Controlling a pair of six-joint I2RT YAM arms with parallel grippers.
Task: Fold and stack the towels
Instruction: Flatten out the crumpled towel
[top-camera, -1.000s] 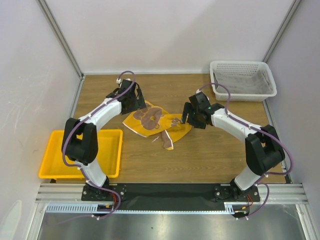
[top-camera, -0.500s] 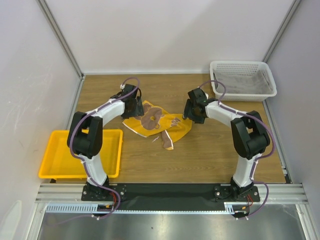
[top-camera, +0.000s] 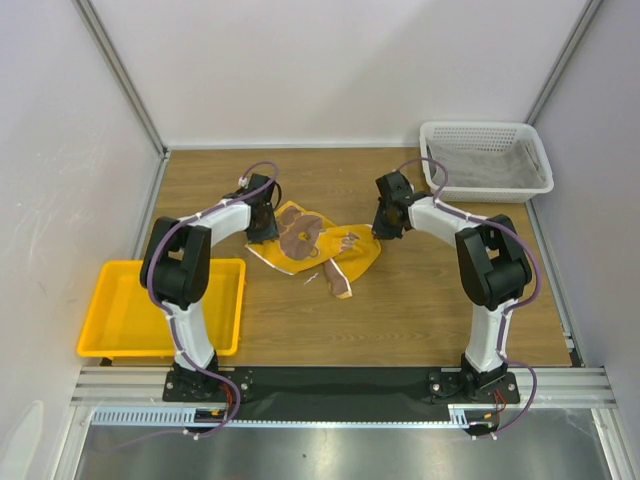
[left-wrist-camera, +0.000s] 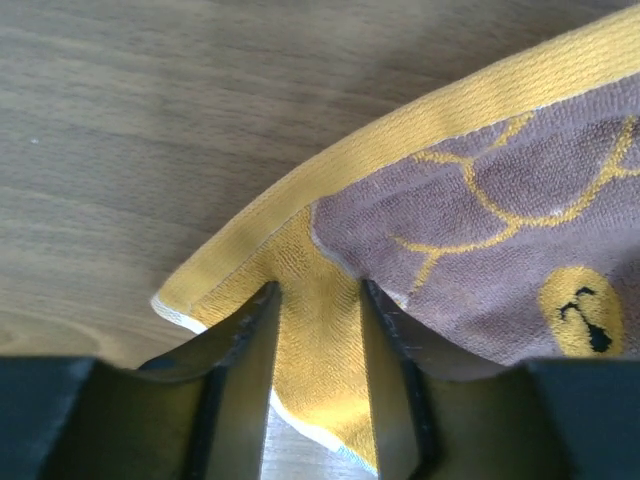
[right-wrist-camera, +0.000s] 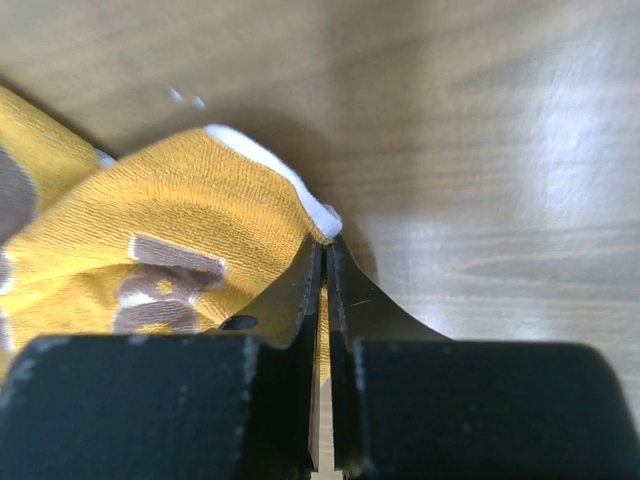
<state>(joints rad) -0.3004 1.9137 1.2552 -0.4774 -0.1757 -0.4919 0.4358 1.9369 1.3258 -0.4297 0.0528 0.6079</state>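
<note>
Left wrist view: the left pincer (left-wrist-camera: 318, 292) is narrowed onto one corner of the bear towel (left-wrist-camera: 480, 190). A fold of yellow cloth lies between its fingers, which are still closing, so I judge the corner not yet gripped. Beyond the fingertips runs a flat woven yellow hem, and to their right lies looped brown terry crossed by yellow stitched lines. The corner's tip, left of the fingers, touches the wood-grain tabletop (left-wrist-camera: 150, 110).

In the top external view the towel lies crumpled between the two pincers, with one flap trailing toward the arm bases.

In the right wrist view the right pincer (right-wrist-camera: 322, 245) is closed almost to nothing on the opposite corner. A white-edged hem pokes out just past its tips, and orange-yellow cloth with brown paw-shaped patches lies to their left.

The step in hand looks like spreading the first towel; no fold is made yet. Once the left pincer has closed, I judge, both pincers should draw apart until the limp cloth is taut, then lay it smooth without letting the thin hems slip.
</note>
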